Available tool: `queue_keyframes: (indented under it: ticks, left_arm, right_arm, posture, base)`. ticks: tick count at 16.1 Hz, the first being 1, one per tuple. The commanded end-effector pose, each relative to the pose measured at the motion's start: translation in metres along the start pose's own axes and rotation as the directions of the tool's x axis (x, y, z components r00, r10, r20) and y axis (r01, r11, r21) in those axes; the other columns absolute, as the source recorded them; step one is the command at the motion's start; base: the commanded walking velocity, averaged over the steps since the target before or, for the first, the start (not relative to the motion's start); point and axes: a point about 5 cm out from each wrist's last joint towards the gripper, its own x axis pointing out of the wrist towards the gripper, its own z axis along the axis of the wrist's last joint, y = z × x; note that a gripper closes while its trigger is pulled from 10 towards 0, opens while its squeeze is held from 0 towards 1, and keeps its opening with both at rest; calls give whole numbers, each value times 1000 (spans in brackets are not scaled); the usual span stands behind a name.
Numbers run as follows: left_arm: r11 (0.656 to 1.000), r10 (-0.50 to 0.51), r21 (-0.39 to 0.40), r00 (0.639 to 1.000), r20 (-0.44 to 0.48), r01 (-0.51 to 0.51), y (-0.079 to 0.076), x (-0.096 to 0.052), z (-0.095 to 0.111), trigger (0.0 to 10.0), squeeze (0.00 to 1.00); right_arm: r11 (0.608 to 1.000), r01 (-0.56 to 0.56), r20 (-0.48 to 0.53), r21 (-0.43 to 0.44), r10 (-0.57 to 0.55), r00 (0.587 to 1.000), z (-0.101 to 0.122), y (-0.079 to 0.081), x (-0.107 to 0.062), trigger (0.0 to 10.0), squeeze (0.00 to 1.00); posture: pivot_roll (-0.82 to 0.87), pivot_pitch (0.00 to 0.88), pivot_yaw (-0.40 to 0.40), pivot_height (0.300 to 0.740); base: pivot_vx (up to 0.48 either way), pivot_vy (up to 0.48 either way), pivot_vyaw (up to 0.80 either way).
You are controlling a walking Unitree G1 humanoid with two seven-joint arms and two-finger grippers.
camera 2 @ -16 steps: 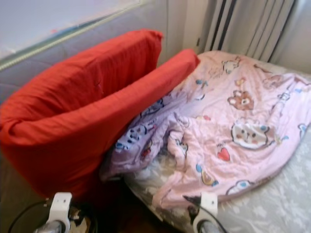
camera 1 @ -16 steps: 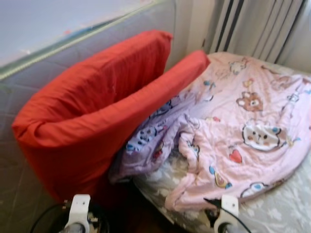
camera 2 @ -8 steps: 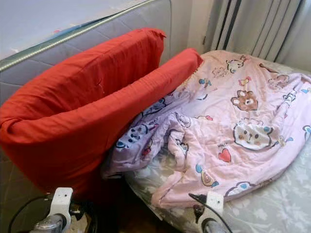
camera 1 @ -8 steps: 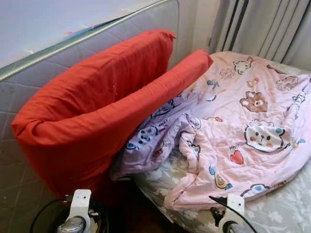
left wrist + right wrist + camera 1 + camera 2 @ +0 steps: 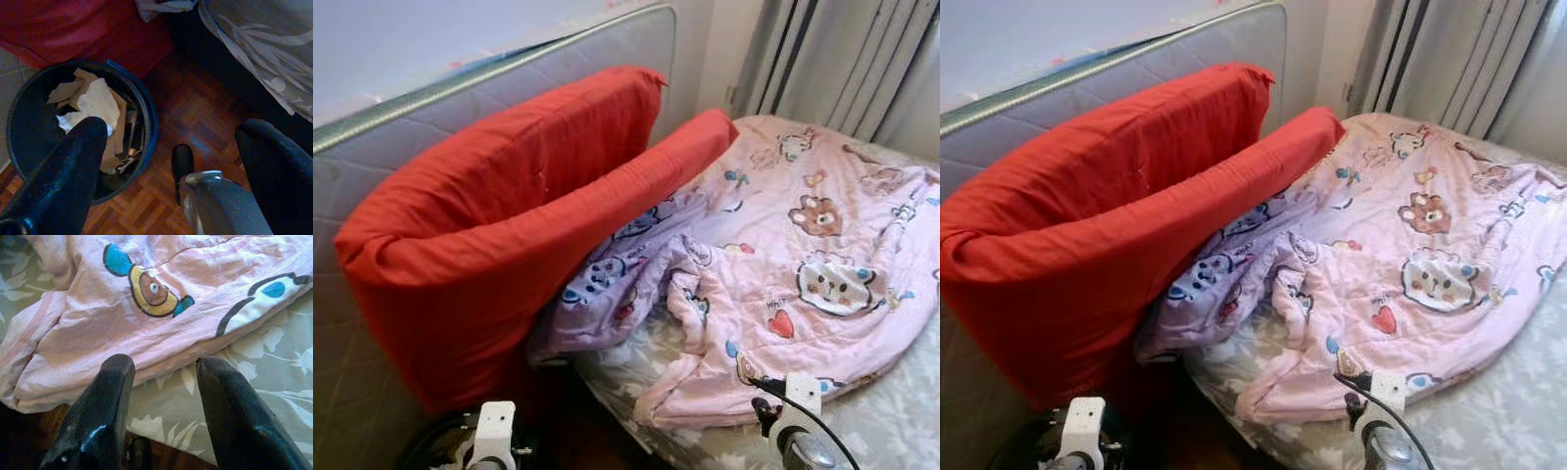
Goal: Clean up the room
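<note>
I have the robot standing at the corner of the bed (image 5: 891, 431), looking down at a pink cartoon-print quilt (image 5: 803, 284) lying crumpled across the grey leaf-patterned sheet. Its lilac underside is turned up along the edge nearest a big red cushion (image 5: 499, 235), which leans folded against an upright mattress (image 5: 372, 137) by the wall.

My right gripper (image 5: 164, 382) hovers just above the quilt's near hem, jaws parted wide with nothing between them, one finger over the pink fabric and the other over the bare sheet. My left gripper (image 5: 171, 147) hangs low beside the bed, jaws also spread wide and empty, above the parquet floor (image 5: 195, 112). Just beside it sits a dark bin (image 5: 146, 107) holding crumpled paper and cardboard scraps (image 5: 95, 105).

As I read it, some litter is already in the bin, so part of the tidying looks done. The bedding is the open job: the quilt is still bunched and not spread or folded, and the cushion is not laid out properly. I judge the task well short of finished, with the quilt as the likely next thing for the right arm.
</note>
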Motion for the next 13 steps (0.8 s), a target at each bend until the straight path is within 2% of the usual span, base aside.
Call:
queue_keyframes:
  ticks: [1,4,8,11,12,13]
  left_arm:
    - [1000,19,-9,999,-50,-19,8,-4,-15,10000,0]
    - [999,32,13,995,-90,-31,17,-10,-30,10000,0]
    - [998,48,30,995,-92,-46,25,-11,-31,10000,0]
    - [998,55,26,995,-89,-52,27,-13,-34,10000,0]
    - [998,60,12,994,-86,-59,27,-14,-36,10000,0]
    - [998,61,-4,995,-79,-62,25,-15,-38,10000,0]
  right_arm:
    - [1000,-3,-9,-16,3,1000,-5,-1,-1,10000,0]
    - [1000,-5,-51,-23,4,999,-20,-2,-5,10000,0]
    - [999,-25,-144,-21,22,989,-50,3,-13,10000,0]
    - [988,-106,-217,-116,79,973,-72,10,-20,10000,0]
    - [994,-71,-229,-89,49,972,-78,5,-23,10000,0]
    - [993,-58,-252,-103,31,967,-84,0,-26,10000,0]
  posture:
    - [122,29,-18,740]
    - [141,72,-19,740]
    - [130,107,11,740]
    - [158,130,-2,740]
    - [184,139,-17,740]
    - [195,149,-29,740]
  base:
    - [0,0,0]
    - [0,0,0]
    - [0,0,0]
    - [0,0,0]
    - [0,0,0]
    - [0,0,0]
